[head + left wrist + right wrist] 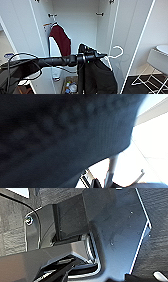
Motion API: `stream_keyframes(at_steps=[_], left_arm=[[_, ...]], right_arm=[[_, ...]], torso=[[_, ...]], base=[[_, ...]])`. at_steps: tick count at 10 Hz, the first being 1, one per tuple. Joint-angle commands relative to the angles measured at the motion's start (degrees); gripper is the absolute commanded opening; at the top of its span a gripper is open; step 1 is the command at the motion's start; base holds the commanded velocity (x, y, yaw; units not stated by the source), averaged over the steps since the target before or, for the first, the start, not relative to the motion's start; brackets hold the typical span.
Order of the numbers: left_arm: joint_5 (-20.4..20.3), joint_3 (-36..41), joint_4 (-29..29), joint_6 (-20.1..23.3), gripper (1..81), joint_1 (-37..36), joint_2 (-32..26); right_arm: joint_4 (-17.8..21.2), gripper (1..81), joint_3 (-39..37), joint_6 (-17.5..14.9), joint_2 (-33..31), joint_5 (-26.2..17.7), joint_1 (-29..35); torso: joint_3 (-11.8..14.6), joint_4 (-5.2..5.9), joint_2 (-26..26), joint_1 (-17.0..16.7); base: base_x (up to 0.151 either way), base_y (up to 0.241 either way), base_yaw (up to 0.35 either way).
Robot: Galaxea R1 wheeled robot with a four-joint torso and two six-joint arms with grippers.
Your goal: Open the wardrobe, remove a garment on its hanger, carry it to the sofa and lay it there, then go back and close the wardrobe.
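Wardrobe point(82, 22) stands open, both doors swung wide. Inside, a maroon jacket point(61, 40) with white sleeves hangs at the left on the rail. Low on the wardrobe floor, a box of small items point(70, 87).

Left arm reaches across from the left, its tool point(100, 56) at about mid-height in front of the opening. The dark coat point(98, 75) hangs straight down from that tool, long axis vertical, clear of the rail. The white hanger point(117, 52) shows its hook poking out to the right of the tool tip, curling upward in open air, hooked on nothing.

Tool looks clamped on the hanger's neck, judging by the coat's weight hanging from it; the fingers themselves are too dark to make out.

Left wrist view: dark fabric point(62, 136) pressed close against the camera.

Right tool: empty; whether open or closed cannot be told.

White wire-legged chair point(156, 65) off to the right.

Judgement: coat is out of the wardrobe, on the left arm alone.
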Motion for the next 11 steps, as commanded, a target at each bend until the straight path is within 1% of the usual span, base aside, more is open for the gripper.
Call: stream_keyframes(at_steps=[1, 3, 10, 11], left_arm=[[-2.37, 6.51, 0.71, 6.20, 1.0, -5.02, -5.56], [-2.45, 7.48, 0.71, 6.21, 1.0, -4.67, -7.33], [-2.63, 7.22, 0.62, 6.03, 1.0, -4.75, -7.42], [-2.72, 7.30, 0.62, 6.12, 1.0, -4.67, -7.42]], right_arm=[[0.39, 81.1, 0.45, -0.08, 0.34, -3.24, 2.05], [0.39, 81.1, 0.45, -0.08, 0.34, -3.15, 1.96], [0.39, 81.1, 0.45, -0.08, 0.34, -3.06, 1.87], [0.39, 81.1, 0.45, -0.17, 0.34, -3.06, 1.87]], torso=[[0.00, 0.00, 0.00, 0.01], [0.00, 0.00, 0.00, 0.01], [0.00, 0.00, 0.00, 0.01], [0.00, 0.00, 0.00, 0.01]], base=[[0.000, 0.000, 0.000], [0.000, 0.000, 0.000], [0.000, 0.000, 0.000], [-0.077, 0.000, 0.000]])
